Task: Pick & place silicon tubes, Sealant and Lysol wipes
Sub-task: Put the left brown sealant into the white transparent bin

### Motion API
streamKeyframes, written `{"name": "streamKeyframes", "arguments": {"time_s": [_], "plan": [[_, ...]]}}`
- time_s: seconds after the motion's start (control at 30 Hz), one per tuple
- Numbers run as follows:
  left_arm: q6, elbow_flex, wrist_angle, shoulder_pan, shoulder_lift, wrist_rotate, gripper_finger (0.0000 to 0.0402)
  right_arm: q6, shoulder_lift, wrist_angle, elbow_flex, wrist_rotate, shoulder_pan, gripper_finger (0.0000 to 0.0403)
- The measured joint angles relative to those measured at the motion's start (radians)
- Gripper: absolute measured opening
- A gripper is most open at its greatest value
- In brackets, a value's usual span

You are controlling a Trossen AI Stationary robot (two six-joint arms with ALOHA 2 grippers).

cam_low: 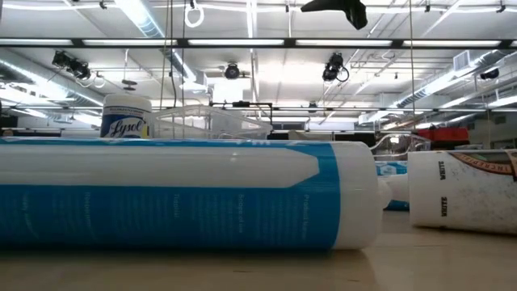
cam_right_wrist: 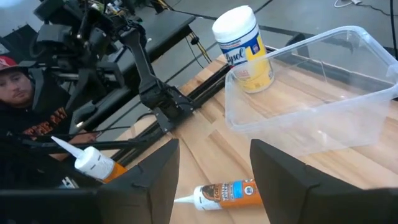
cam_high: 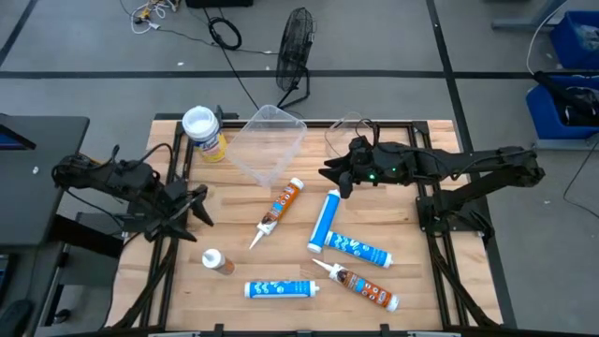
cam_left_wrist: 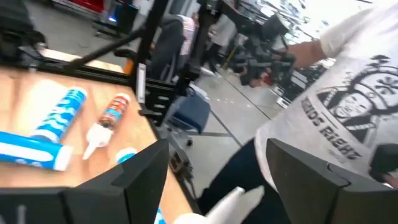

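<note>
Nothing's been picked yet: both grippers, left gripper (cam_high: 192, 208) at frame left, right gripper (cam_high: 339, 175) at center, are held apart and empty. Lysol wipes (cam_high: 205, 132) are parked upper left beside the clear bin (cam_high: 268, 142); a reach-and-grab seems needed next.

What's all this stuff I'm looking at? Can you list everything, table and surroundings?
Yellow cylindrical Lysol wipes canister: one, yellow with a white lid, upright at the table's back left.
Clear plastic bin: one, transparent, beside the canister.
Orange-brown sealant tubes: three, white nozzles, one mid-table, one front right, one front left.
Blue-and-white silicone tubes: three, lying mid-table to front.
Wooden table: one, light wood.
Black floor fan: one, behind the table.
Blue storage bins: two, on the floor, far right.
People: two, one in a white T-shirt, one in a red cap, beyond the table.
Left gripper: one, dark, open, over the left edge.
Right gripper: one, dark, open, right of the bin.
</note>
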State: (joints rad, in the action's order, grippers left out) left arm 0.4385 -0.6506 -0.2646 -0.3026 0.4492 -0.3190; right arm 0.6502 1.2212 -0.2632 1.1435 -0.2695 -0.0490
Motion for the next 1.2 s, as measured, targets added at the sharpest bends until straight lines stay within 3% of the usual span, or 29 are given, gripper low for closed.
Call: {"name": "streamKeyframes", "arguments": {"time_s": [0.33,0.67,0.8,0.97,1.2], "plan": [[-0.001,0.000,0.008,-0.096,0.022,0.010,0.0228,0.023,0.000,0.003,0.000,0.000,0.000,0.0201],[0.124,0.000,0.091,-0.112,0.022,0.012,0.0229,0.024,-0.001,0.002,0.000,0.000,0.000,0.0201],[0.127,0.000,0.102,-0.113,0.029,0.067,0.0229,0.031,-0.001,0.002,0.000,0.000,0.000,0.0201],[0.111,0.000,0.110,-0.112,0.050,0.086,0.0259,0.041,-0.001,0.002,0.000,0.000,0.000,0.0201],[-0.035,0.001,0.215,-0.112,0.108,0.119,0.0319,0.049,-0.001,0.002,0.000,0.001,0.000,0.0201]]}}
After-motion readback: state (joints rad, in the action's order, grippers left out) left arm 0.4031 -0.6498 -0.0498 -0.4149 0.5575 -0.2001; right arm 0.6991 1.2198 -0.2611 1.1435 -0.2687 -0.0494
